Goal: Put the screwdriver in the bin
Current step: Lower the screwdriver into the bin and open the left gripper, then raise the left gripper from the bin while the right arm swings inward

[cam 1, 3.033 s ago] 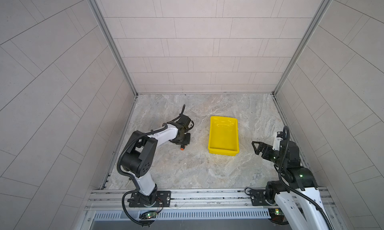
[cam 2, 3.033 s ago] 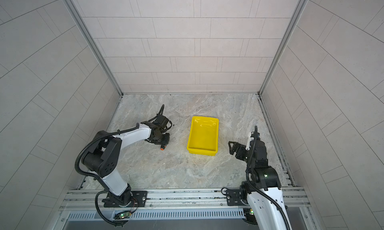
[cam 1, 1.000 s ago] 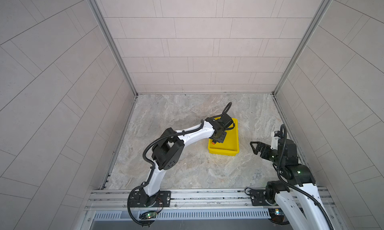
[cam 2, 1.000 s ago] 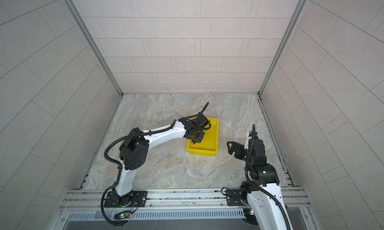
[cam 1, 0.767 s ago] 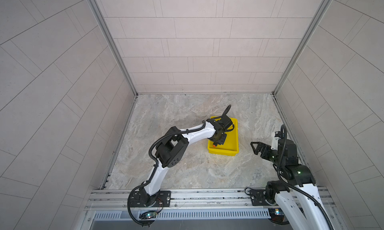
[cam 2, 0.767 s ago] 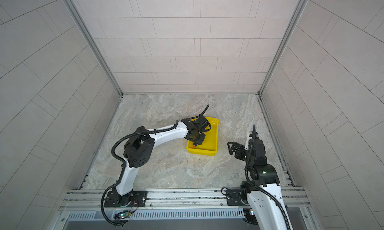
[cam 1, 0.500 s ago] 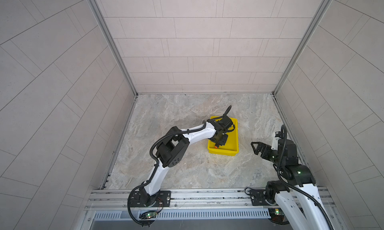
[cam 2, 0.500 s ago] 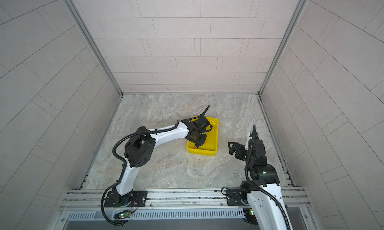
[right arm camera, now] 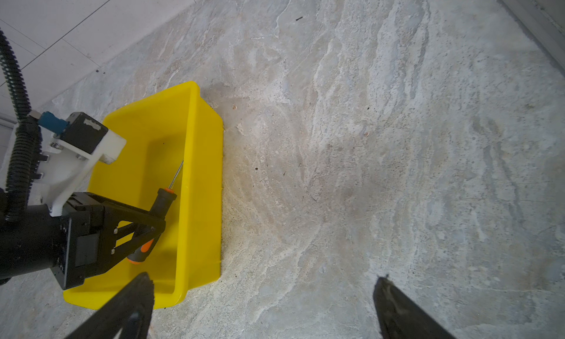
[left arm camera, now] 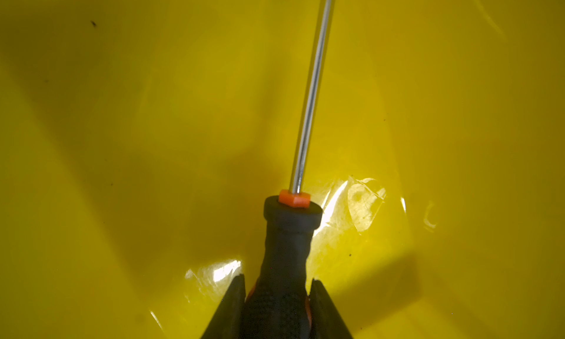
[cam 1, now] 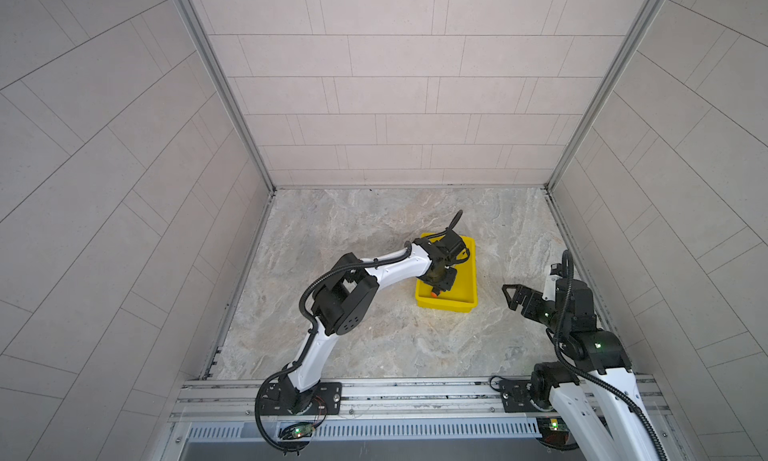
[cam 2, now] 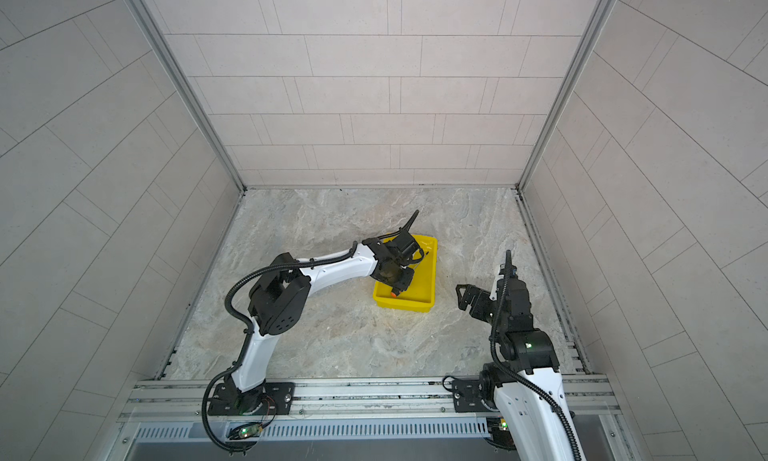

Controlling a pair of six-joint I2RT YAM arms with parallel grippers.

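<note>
left gripper was clamped on the black handle of the screwdriver, low inside the yellow bin. orange butt sat near the bin's front end and the shaft pointed along its length. right gripper was spread wide, empty, over the tabletop beside the bin.

Soft even light; top views bowed at edges; glare, shadow on bin floor.
</note>
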